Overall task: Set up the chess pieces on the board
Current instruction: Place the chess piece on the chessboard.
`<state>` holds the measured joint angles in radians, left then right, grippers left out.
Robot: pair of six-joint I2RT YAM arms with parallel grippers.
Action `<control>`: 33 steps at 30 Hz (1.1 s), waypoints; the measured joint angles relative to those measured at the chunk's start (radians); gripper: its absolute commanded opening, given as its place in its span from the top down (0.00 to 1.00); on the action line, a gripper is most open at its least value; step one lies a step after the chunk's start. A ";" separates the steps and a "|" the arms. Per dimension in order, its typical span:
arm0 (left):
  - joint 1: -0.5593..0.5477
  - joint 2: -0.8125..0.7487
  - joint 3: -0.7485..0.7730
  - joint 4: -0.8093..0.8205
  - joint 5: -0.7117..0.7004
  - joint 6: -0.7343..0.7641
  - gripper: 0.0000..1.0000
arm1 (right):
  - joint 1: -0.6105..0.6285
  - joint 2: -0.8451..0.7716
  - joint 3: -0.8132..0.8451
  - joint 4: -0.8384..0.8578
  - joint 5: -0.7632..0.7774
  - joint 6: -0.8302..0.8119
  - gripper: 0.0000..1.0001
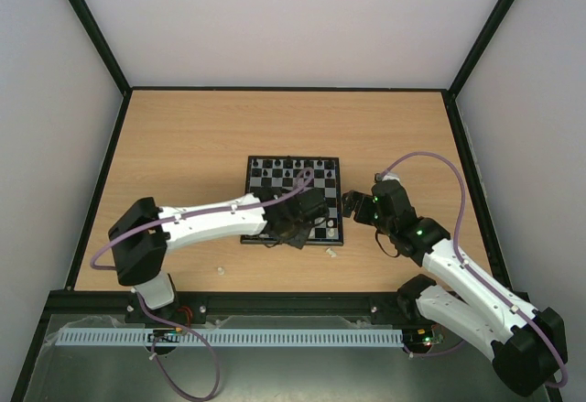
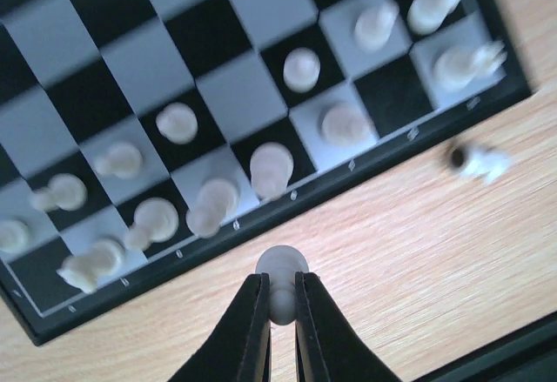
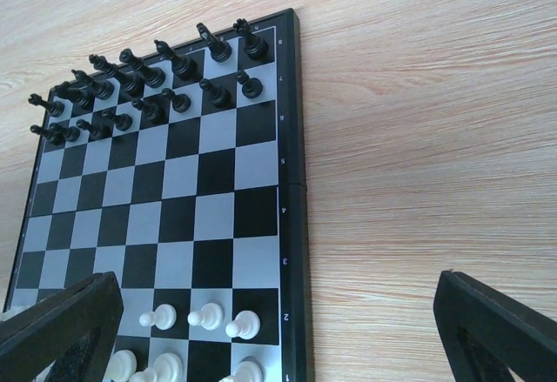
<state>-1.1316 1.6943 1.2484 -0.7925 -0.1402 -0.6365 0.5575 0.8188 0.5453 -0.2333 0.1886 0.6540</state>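
Wooden table [image 1: 183, 146], the board [image 1: 270, 187] at its middle, and the left gripper [image 2: 281, 299] is pinched tight on one white pawn [image 2: 281, 267], just off the board's near edge over bare wood (lifted or resting, I can't tell). Right gripper [image 3: 277, 312] gapes wide, empty, beside the board. Danger: that narrow pinch could squirt the pawn loose, and the white men [image 2: 271, 169] crowd the near ranks, so the fingers may topple neighbours going in.
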 measured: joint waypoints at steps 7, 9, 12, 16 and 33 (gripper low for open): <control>0.072 -0.020 0.147 -0.061 -0.008 0.077 0.95 | 0.000 0.000 -0.001 0.001 -0.001 0.000 0.01; 0.095 -0.003 0.166 -0.063 -0.008 0.101 0.95 | 0.000 0.000 -0.001 0.001 -0.002 0.000 0.02; 0.119 0.036 0.174 -0.057 0.000 0.134 0.95 | 0.000 0.000 -0.001 0.001 -0.002 0.000 0.01; 0.141 0.095 0.174 -0.042 0.011 0.165 0.95 | 0.000 0.003 -0.001 0.001 -0.002 0.000 0.01; 0.148 0.175 0.151 0.051 0.064 0.203 0.93 | 0.000 0.014 -0.004 0.009 -0.011 -0.002 0.02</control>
<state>-0.9833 1.8694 1.3994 -0.7414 -0.0761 -0.4335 0.5575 0.8326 0.5415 -0.2245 0.1780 0.6521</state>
